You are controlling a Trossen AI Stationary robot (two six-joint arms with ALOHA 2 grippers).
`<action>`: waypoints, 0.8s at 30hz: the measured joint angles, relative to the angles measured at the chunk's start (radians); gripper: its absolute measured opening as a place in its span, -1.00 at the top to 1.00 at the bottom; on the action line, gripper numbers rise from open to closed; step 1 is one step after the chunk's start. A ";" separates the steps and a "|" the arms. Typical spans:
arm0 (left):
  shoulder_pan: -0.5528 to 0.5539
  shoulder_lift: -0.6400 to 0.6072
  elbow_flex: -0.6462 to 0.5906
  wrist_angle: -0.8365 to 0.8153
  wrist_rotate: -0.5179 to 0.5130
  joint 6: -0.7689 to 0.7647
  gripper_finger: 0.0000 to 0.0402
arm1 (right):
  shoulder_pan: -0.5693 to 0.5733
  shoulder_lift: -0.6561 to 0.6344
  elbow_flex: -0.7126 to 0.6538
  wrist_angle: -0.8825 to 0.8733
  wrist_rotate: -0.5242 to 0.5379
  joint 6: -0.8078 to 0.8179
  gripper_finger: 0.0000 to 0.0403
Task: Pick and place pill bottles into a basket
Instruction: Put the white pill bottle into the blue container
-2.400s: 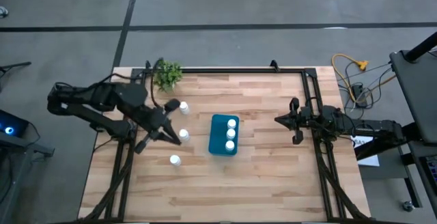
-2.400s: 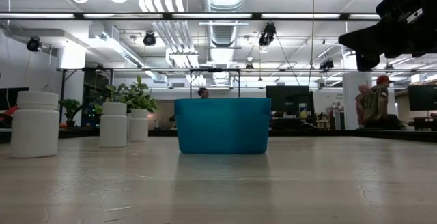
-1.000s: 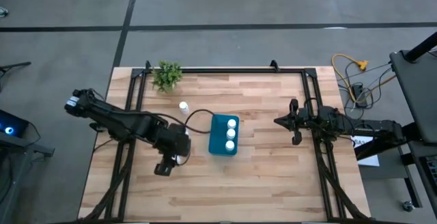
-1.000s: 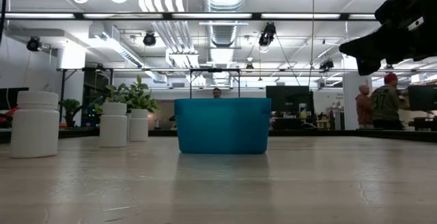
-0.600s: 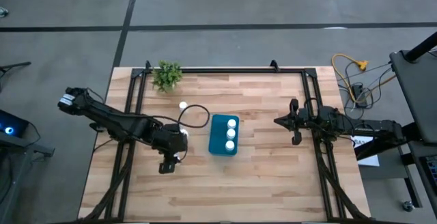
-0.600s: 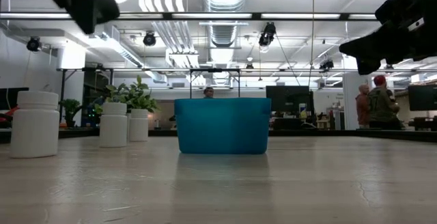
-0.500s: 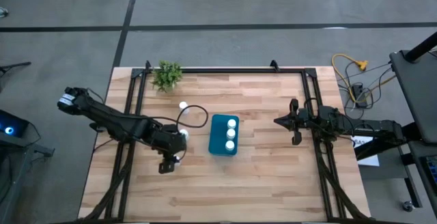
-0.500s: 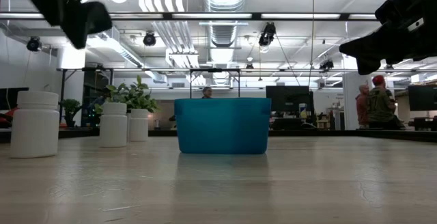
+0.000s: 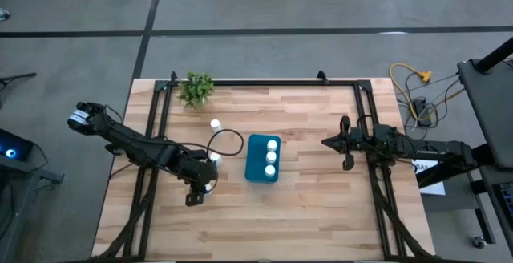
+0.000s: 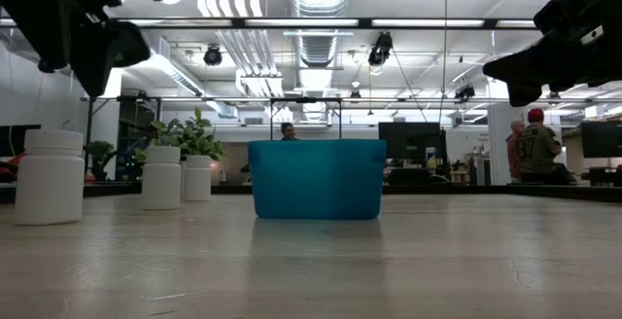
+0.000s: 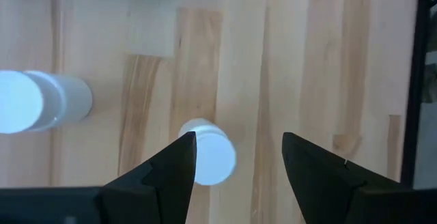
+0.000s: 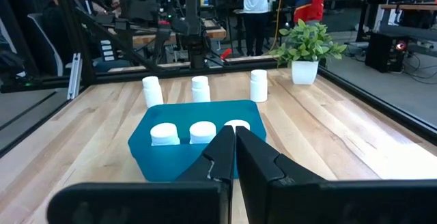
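The teal basket (image 9: 264, 158) stands mid-table with three white pill bottles (image 12: 199, 132) upright in it. Three more bottles stand on their bases to its left: a far one (image 9: 215, 124), a middle one (image 9: 214, 158) and a near one (image 11: 209, 160). My left gripper (image 11: 239, 139) is open and points down over the near bottle. That bottle's cap shows between the fingers, close to one of them, and nothing touches it. In the low view the left gripper (image 10: 80, 19) hangs above the bottles (image 10: 49, 176). My right gripper (image 12: 234, 139) is shut and empty, hovering right of the basket.
A small green plant (image 9: 196, 88) stands at the far left corner. A black frame rail (image 9: 264, 82) runs along the table's far edge and down both sides. People stand in the room beyond the table (image 10: 533, 149). Bare wood lies near the front edge.
My left gripper has come down from high above the table toward the near bottle, staying over the spot left of the basket. The bottles and the basket have kept their places.
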 joint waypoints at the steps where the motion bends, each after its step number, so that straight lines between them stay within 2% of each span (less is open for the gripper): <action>1: 0.000 0.000 -0.006 0.001 0.000 0.000 0.01 | 0.000 0.000 0.000 0.000 0.000 0.000 0.96; 14: 0.000 0.001 -0.021 0.001 0.013 0.002 -0.01 | 0.000 0.000 0.000 0.000 0.000 0.000 0.96; 24: 0.000 0.001 -0.026 0.000 0.004 0.002 -0.45 | 0.000 0.000 0.000 -0.001 0.000 0.003 0.96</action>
